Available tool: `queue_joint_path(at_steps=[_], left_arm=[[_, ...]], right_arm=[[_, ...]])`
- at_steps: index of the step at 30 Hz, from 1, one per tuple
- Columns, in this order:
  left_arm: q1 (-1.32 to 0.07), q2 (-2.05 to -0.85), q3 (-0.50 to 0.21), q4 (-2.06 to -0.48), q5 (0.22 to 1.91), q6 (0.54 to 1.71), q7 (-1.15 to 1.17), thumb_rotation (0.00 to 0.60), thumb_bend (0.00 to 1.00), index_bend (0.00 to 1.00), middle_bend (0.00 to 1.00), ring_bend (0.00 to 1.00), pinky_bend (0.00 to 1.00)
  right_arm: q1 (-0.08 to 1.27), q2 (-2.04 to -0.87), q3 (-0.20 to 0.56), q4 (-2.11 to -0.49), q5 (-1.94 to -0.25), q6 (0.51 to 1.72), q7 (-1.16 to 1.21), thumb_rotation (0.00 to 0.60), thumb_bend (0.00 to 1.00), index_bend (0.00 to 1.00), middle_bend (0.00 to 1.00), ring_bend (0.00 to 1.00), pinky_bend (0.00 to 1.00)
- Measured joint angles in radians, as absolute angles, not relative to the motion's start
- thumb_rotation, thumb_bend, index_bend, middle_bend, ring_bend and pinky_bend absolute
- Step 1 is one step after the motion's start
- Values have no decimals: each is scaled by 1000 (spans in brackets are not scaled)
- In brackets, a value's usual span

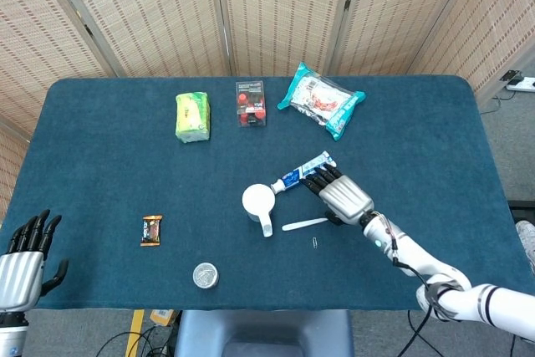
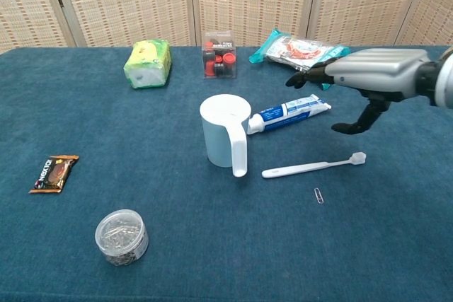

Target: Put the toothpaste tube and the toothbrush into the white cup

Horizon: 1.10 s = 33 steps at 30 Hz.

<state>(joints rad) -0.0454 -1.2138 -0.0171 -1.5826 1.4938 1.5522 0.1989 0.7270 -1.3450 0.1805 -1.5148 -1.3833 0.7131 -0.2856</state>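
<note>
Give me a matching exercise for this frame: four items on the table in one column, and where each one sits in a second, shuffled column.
Things:
1. toothpaste tube
2. toothbrush
3. paper clip
4. right hand

Places:
A. raised over the tube's far end, holding nothing
B. lying flat, cap end beside the white cup
C. nearest the front edge, just in front of the toothbrush
D. lying flat between tube and clip

Pairs: 1-B, 2-D, 3-C, 4-A
</note>
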Motion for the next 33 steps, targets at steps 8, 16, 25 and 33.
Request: queue_joint_path(at_steps=[8,16,25,33], left_arm=[[-33,-1197,-20,-1588,1489,1563,195,600,440,96,22,33,141],[-25,-1186,-23,-1593,1487,1569,193,600,441,96,22,33,141],[-13,-1178,-27,-1588,1472,1571,185,600,441,96,22,33,141],[-11,-1184,-27,-1574,1469,1564,177,600,441,96,22,33,141]], right_arm=[[837,-1480,196,-1342,-1301,637,-365,600,320,0,121,0,70],[938,-1624,193,-1143,-1244,586,-426,600,325,0,127,0,70],[1021,-1753,185,-966,-1200,535,-433,600,326,80,186,6,70],[1014,-1775,156,-931,-1236,591,-395,600,331,261,322,109,80]])
